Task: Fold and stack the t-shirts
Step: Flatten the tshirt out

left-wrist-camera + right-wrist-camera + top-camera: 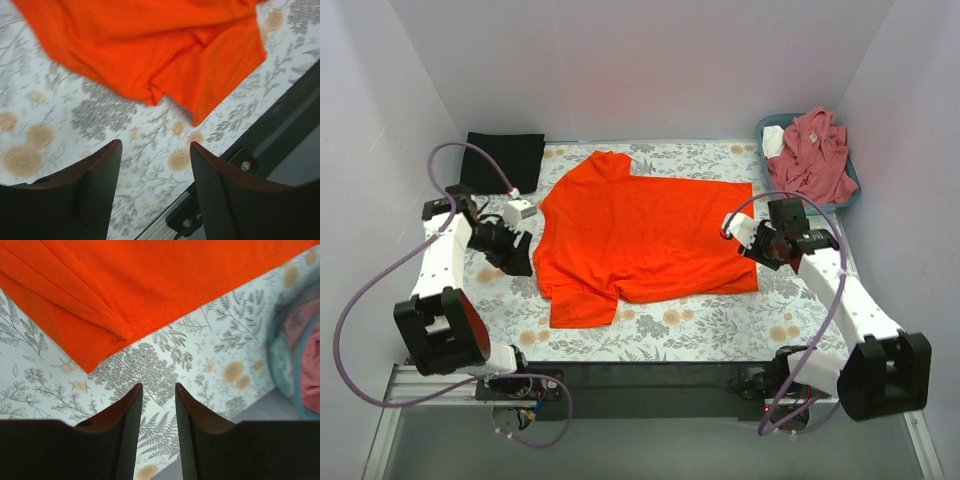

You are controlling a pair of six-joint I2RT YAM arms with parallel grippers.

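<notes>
The orange-red t-shirt [640, 235] lies spread flat on the floral covering, its left side partly folded in and a sleeve at the front left. My left gripper [518, 255] is open and empty, just left of the shirt's left edge; the left wrist view shows its jaws [156, 147] wide apart above the covering, with the shirt's sleeve [215, 65] beyond. My right gripper [757, 250] is at the shirt's right edge; its jaws [158, 387] are a little apart and empty, near the hem corner [100, 347]. A black folded shirt [505, 160] lies back left. A dusty-pink shirt [810, 155] is heaped in the basket.
The blue-grey basket [853, 170] stands at the back right and shows at the right edge of the right wrist view [280, 360]. The floral covering [700, 320] ends at a black rail [650, 385] at the near edge. White walls enclose three sides. Purple cables loop beside each arm.
</notes>
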